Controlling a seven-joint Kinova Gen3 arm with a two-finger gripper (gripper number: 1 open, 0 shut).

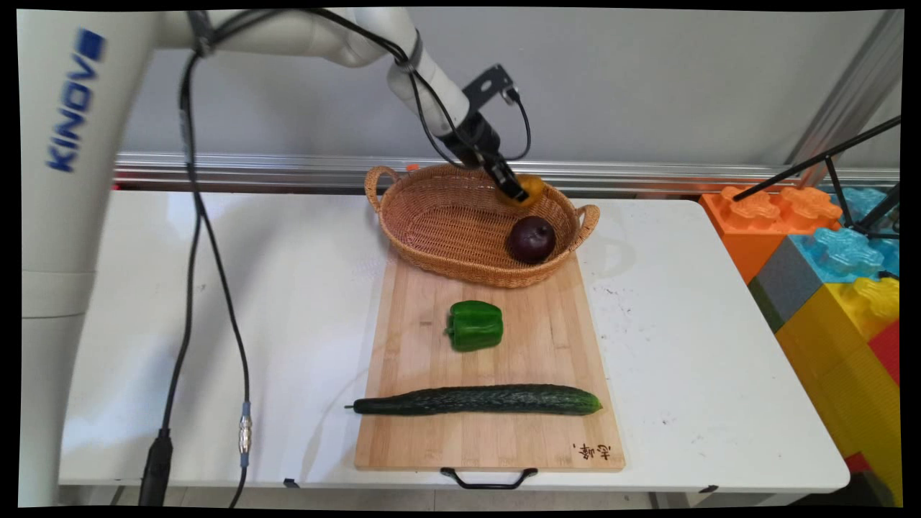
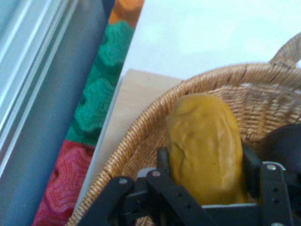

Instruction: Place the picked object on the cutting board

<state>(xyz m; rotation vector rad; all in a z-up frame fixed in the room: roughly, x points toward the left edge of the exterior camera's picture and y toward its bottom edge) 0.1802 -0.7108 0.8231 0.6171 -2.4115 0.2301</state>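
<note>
Over basket's (image 1: 460, 237) far right rim: end effector (image 1: 519, 193) clenched on orange-yellow potato-like item (image 2: 204, 146), long axis along fingers (image 2: 163, 162), item just above basket interior. Dark purple onion (image 1: 531, 239) in basket, near, below. Counter (image 1: 683, 345) beneath.

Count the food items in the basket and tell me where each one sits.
2. A dark purple round one lies at the basket's right end; a yellow-orange one is clamped in the gripper over the far right rim. Others may hide behind the near wall.

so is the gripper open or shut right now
Shut on the yellow-orange fruit: the gripper has a finger pressed against each side of it, over the wicker basket.
</note>
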